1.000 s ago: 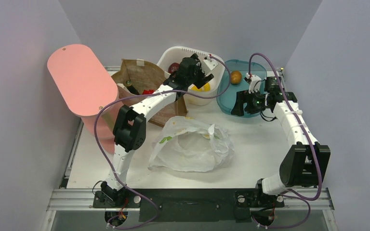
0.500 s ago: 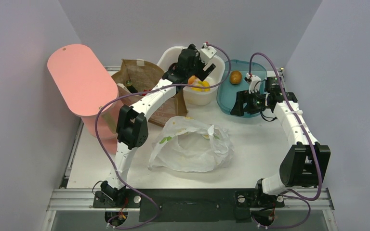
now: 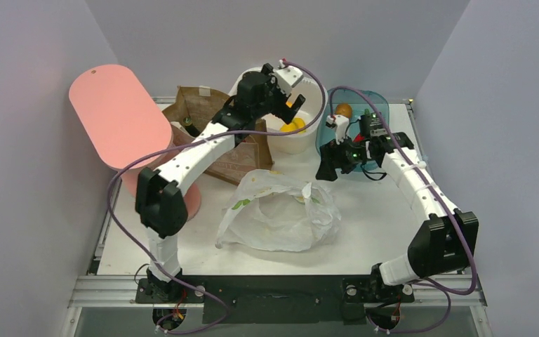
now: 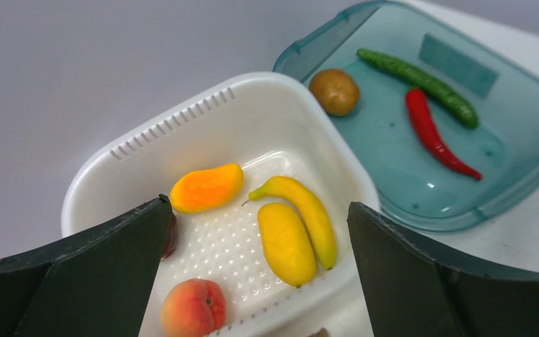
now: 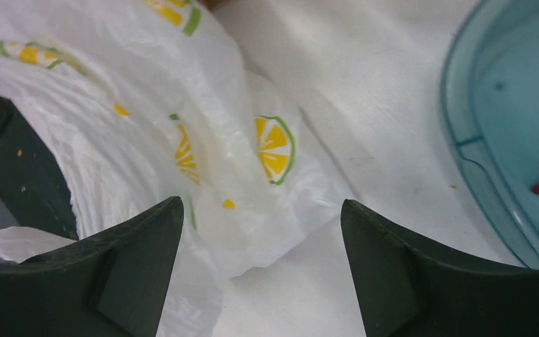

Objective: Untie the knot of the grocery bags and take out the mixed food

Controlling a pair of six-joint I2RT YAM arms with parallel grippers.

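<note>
L fingers [image 4: 98, 274] wide, empty, over white basket [image 4: 182, 116]; R fingers [image 5: 112, 281] wide, empty, at bag [image 5: 203, 105] edge nr teal tray [image 5: 505, 84].

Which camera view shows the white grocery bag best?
The top external view: there the whole grocery bag lies crumpled on the table. The right wrist view shows only a near part with lemon prints. The left wrist view shows none of it.
</note>
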